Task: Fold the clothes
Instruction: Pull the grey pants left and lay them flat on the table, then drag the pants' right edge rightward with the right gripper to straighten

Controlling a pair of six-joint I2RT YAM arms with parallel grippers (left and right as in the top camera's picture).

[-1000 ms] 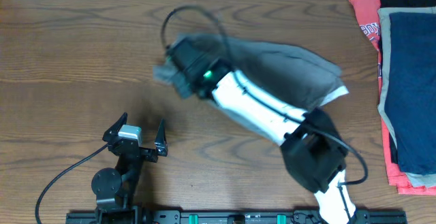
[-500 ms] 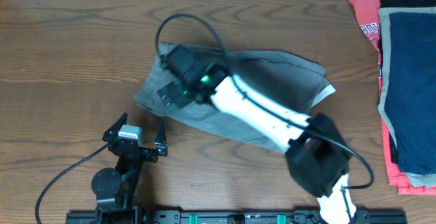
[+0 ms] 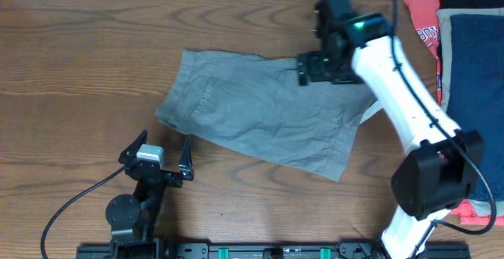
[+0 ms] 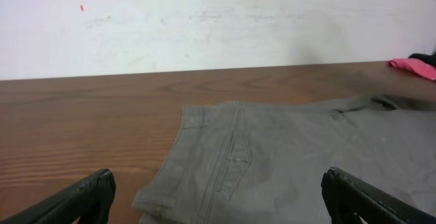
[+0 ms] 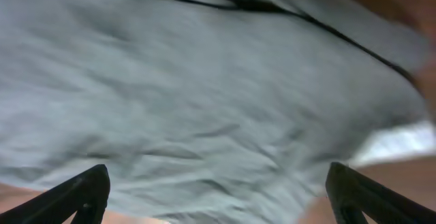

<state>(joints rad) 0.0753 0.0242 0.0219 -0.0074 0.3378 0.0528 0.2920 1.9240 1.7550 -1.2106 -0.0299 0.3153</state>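
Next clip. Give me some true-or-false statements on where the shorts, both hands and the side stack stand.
1. The grey woven shorts lie spread out on the brown wooden table. True.
2. The left hand grips the shorts. False: it stands open, nothing between its fingers.
3. The right hand is above the shorts' far right part. True.
4. The right hand is shut on cloth. False: it is open.
5. A navy garment tops the stack at the right. True.

Found grey shorts [image 5: 204, 101] blurred in right wrist view. Noted garment stack [image 3: 472, 94] cropped at overhead's right edge, shorts' corner masked by right hand [image 3: 307, 68].
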